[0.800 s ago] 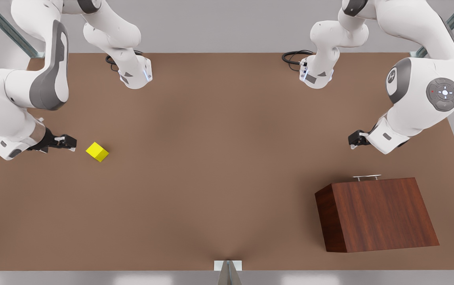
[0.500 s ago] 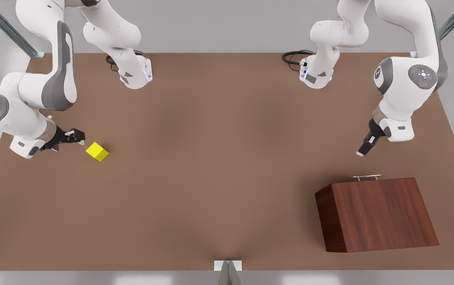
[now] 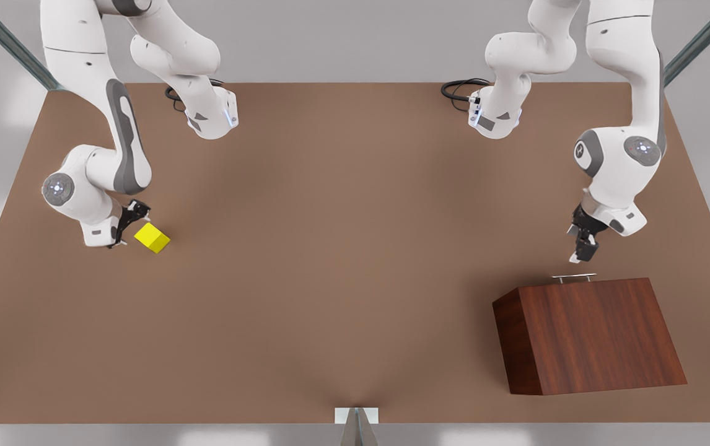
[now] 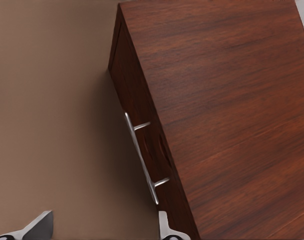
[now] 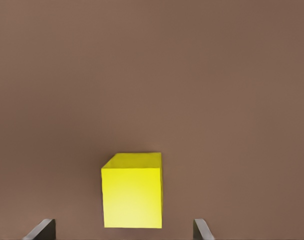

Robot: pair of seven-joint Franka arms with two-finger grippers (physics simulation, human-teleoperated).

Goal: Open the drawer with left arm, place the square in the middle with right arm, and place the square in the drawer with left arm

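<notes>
The square (image 3: 152,238), a small bright yellow cube, rests on the brown worktop (image 3: 330,260) toward the front view's left, well apart from the wooden cabinet (image 3: 590,334) on the front view's right. The right gripper (image 3: 124,228) is just beside the cube on its left in the front view, pointing down; in the right wrist view the square (image 5: 132,190) sits between and ahead of the two fingertips (image 5: 41,229), which stand wide apart and do not touch it. The drawer's (image 4: 144,135) front is flush with the cabinet, so it looks closed, and its thin silver bar handle (image 3: 574,277) projects from the cabinet's far edge in the front view. The left gripper (image 3: 583,248) hangs near that handle, above and slightly to its side, not touching it as far as the front view lets me judge. In the left wrist view the handle (image 4: 141,157) runs along the dark drawer front, and the gripper's fingers (image 4: 38,226) are spread apart, one out over bare worktop, the other close by the handle's near end.
</notes>
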